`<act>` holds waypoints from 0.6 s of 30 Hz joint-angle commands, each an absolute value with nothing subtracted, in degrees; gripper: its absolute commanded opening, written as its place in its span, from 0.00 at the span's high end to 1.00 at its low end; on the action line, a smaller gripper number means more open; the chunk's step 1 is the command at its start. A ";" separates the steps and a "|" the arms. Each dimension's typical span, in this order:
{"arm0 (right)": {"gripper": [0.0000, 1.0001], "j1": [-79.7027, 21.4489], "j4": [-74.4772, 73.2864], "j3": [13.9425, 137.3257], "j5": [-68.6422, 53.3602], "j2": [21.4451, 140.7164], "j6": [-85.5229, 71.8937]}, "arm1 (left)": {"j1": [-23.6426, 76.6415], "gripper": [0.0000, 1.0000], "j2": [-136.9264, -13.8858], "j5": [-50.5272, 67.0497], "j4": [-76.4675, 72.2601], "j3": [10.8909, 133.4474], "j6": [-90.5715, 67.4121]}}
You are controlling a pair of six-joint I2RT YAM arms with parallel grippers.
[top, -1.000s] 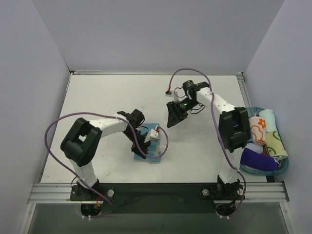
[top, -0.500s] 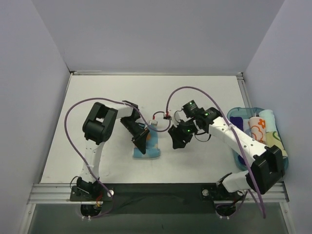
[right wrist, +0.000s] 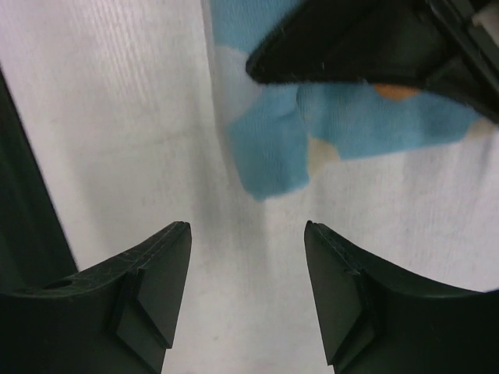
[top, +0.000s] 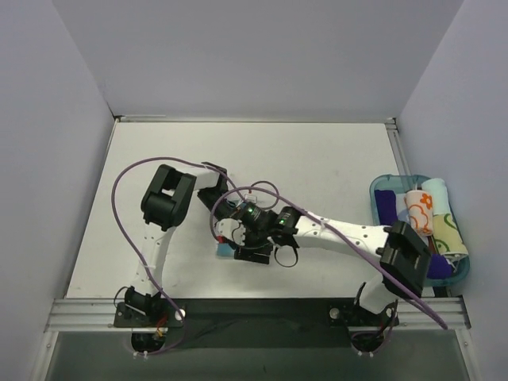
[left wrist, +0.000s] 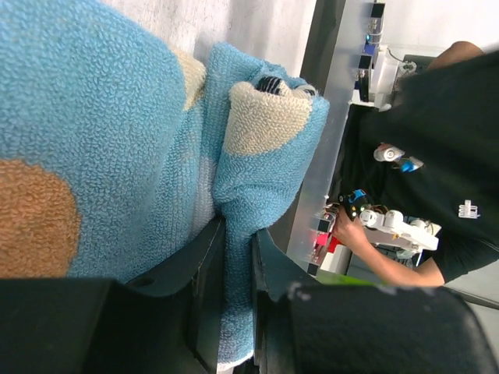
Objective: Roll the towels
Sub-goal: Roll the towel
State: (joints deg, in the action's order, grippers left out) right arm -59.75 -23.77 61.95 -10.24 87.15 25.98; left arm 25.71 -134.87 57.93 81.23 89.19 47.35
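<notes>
Near the front middle of the white surface (top: 159, 159), the light blue towel (left wrist: 117, 117) lies mostly hidden beneath both arms in the overhead view, with only a sliver showing. The left hand (left wrist: 238, 234) is clenched on a folded edge of it. The right hand (right wrist: 245, 234) hangs released, fingers apart over bare surface just beside the towel's loose corner. At far right, the white towel with orange prints (top: 419, 210) sits rolled in a blue basket (top: 379, 184), which the right arm partly blocks.

Bright, even light is flooding the white table (top: 159, 159), leaving faint shadows on it (the right wrist view is blurring slightly).
</notes>
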 commanded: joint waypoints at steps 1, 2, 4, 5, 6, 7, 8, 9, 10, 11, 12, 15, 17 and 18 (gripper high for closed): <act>0.40 -62.92 -14.97 64.51 -0.81 92.36 29.97 | 24.70 0.83 -137.46 49.75 73.83 90.09 50.54; 0.40 -63.45 -13.81 64.51 -0.44 93.42 30.41 | 24.70 0.83 -137.55 49.75 73.83 90.17 50.45; 0.40 -64.60 -12.05 64.77 -0.35 96.41 31.64 | 24.70 0.83 -137.81 49.66 74.09 90.53 50.45; 0.41 -64.95 -11.69 64.69 -0.61 97.29 31.90 | 24.70 0.83 -138.16 49.66 74.27 90.79 50.36; 0.42 -65.04 -11.52 64.51 -1.05 98.69 32.08 | 24.70 0.83 -138.34 49.75 74.44 90.97 50.27; 0.44 -65.04 -11.34 64.16 -2.45 99.40 32.43 | 24.61 0.83 -138.34 49.75 74.62 91.05 50.36; 0.51 -64.95 -11.34 63.81 -2.98 99.93 32.52 | 24.52 0.82 -138.43 49.83 74.62 91.05 50.45; 0.57 -64.60 -11.25 63.37 -3.77 100.89 32.61 | 24.43 0.82 -138.34 49.92 74.62 91.05 50.36; 0.72 -64.34 -11.25 63.02 -4.74 101.25 32.52 | 24.26 0.82 -138.25 50.10 74.62 90.97 50.36; 0.78 -63.99 -11.34 62.15 -6.92 101.51 32.26 | 23.82 0.82 -138.08 50.53 74.45 90.88 50.36; 0.82 -63.46 -11.69 61.88 -8.25 101.95 31.99 | 23.47 0.81 -137.99 50.89 74.36 90.70 50.19; 0.96 -60.04 -14.93 62.75 -16.31 103.18 30.33 | 21.28 0.78 -135.63 52.91 71.91 88.25 48.09; 1.00 -56.79 -19.14 63.98 -20.98 104.32 29.10 | 19.35 0.66 -131.95 54.05 67.60 85.97 45.28; 1.00 -55.73 -20.90 65.64 -25.53 105.54 28.66 | 17.25 0.62 -130.71 55.88 66.98 84.22 45.09</act>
